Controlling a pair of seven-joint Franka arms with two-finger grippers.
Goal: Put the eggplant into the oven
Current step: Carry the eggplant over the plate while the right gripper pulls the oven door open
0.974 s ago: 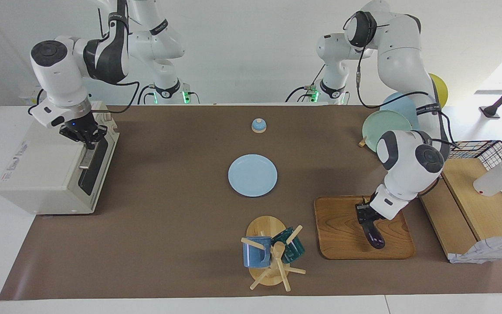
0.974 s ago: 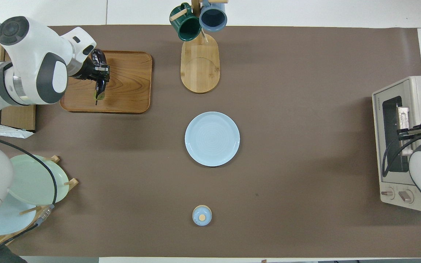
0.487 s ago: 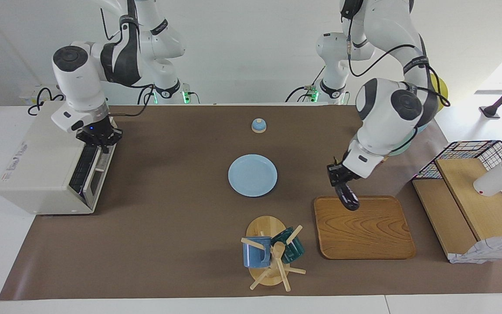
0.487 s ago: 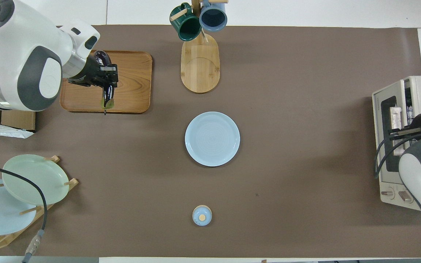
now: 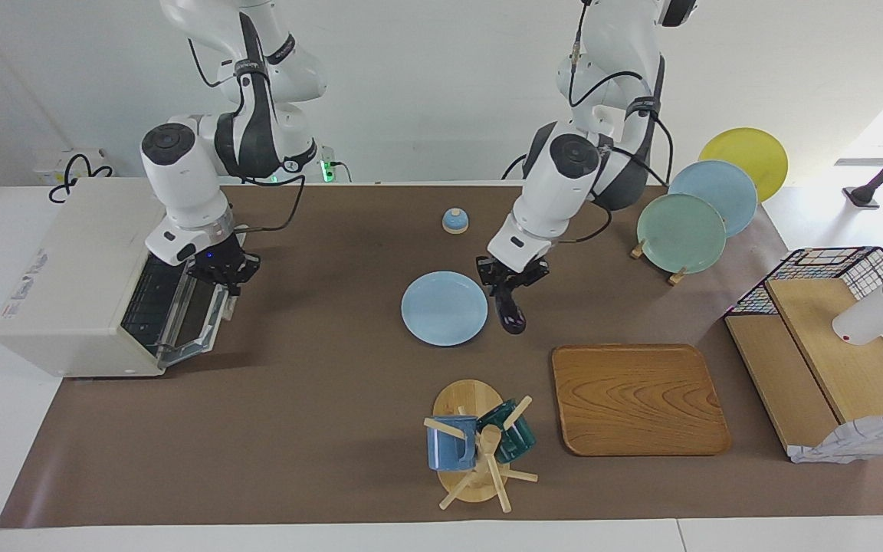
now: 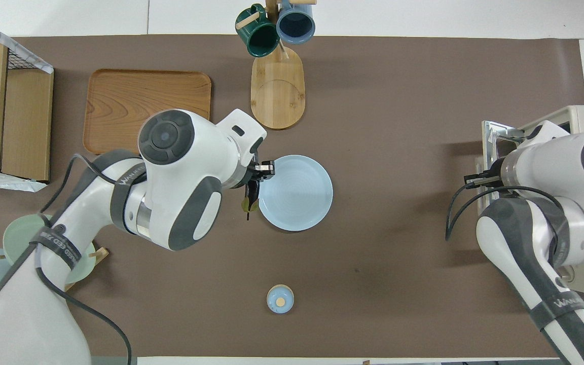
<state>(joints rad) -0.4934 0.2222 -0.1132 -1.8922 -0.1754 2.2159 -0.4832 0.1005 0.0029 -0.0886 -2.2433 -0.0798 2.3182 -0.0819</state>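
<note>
Hanging from the left hand (image 5: 509, 285), the eggplant (image 5: 510, 313) is roughly level in the air beside the rim of the blue plate (image 5: 444, 308), over the brown table (image 5: 319, 399); the fingers are closed around its middle. The right hand (image 5: 221, 274) is pressed together on the handle of the oven (image 5: 77, 284) door, which stands partly lowered and shows the wire rack inside. The wooden tray (image 5: 637, 399) lies bare toward the left arm's end.
</note>
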